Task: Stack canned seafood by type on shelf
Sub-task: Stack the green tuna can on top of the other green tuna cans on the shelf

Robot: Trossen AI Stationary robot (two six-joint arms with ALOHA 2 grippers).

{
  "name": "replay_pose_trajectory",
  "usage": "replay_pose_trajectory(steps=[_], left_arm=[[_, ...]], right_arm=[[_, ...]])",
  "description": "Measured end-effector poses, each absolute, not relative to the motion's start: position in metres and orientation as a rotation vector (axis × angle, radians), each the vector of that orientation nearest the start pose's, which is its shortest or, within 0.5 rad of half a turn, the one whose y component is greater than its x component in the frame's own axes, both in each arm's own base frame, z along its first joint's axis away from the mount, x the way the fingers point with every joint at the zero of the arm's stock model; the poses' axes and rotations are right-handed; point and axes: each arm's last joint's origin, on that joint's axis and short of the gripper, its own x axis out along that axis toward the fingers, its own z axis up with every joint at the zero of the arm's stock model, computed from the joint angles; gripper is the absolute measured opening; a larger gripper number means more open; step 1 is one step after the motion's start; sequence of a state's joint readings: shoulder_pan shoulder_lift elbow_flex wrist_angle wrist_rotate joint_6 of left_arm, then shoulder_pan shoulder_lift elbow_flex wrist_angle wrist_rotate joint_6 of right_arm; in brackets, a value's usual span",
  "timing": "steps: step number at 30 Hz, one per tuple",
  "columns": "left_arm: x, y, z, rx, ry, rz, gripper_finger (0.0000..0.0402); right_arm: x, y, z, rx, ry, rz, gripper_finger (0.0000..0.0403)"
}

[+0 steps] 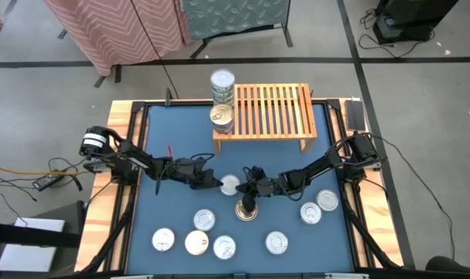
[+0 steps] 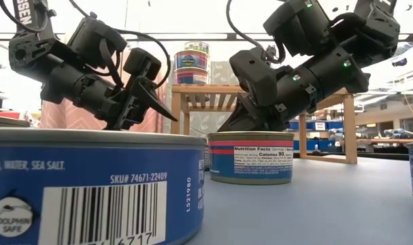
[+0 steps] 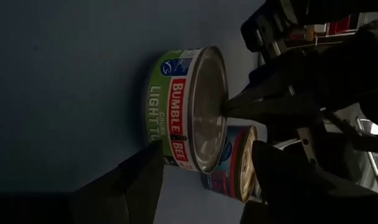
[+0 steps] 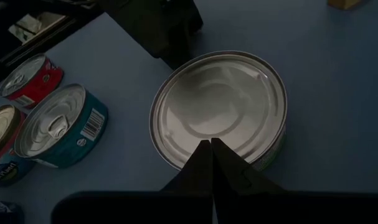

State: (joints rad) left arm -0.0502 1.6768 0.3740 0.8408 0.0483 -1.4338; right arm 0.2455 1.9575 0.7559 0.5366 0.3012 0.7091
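Note:
A green-labelled tin with a silver top [image 1: 230, 184] [image 3: 189, 109] [image 4: 220, 109] stands on the blue mat at mid-table. My right gripper [image 1: 242, 186] [image 4: 210, 144] comes in from the right, shut, its tips on the tin's top. My left gripper [image 1: 217, 183] [image 3: 207, 186] is open and rolled on its side at the tin's left; one finger is low by the wall, the other higher than the top. The wooden shelf [image 1: 269, 112] stands at the far side. Tins [image 1: 222, 116] are stacked at its left end, with a taller stack [image 1: 223, 84] behind. My right gripper rests its shut fingertips [image 4: 211, 149] on the tin's silver top [image 3: 221, 111], inside the rim on the side nearest that arm. It slants down from the table's right. The tin stands flat on the mat. My left gripper's lower finger [image 3: 136, 180] lies close by the base of the tin's side wall [image 3: 156, 148]; I cannot tell whether it touches.
A gold-topped red-and-blue tin [image 1: 246, 209] [image 2: 250, 158] stands just near of the right gripper. Several more tins lie toward the near edge [image 1: 204, 219] [image 1: 276, 242] and near right [image 1: 310, 212]. Teal [image 4: 61, 127] and red [image 4: 30, 79] tins show in the right wrist view.

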Motion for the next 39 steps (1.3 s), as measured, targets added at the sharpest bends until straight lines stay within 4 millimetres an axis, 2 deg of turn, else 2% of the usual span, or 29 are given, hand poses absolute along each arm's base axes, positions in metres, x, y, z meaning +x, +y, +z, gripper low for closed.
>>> replay_pose_trajectory(steps=[17,21,29,39], left_arm=[[0.2598,-0.0128,0.1047,-1.405,0.48,0.194,0.025],[0.2597,-0.0121,0.1044,-1.369,0.514,0.151,0.0274],[0.2584,-0.0122,0.1017,-1.368,0.558,0.166,0.035],[0.262,-0.0107,0.1013,-1.382,0.547,0.257,0.0363]], right_arm=[[0.3325,0.0691,0.0825,0.499,0.595,-0.25,0.0],[0.3326,0.0689,0.0827,0.488,0.595,-0.244,0.0],[0.3326,0.0693,0.0828,0.495,0.594,-0.241,0.0],[0.328,0.0726,0.0806,0.527,0.577,-0.239,0.0]])
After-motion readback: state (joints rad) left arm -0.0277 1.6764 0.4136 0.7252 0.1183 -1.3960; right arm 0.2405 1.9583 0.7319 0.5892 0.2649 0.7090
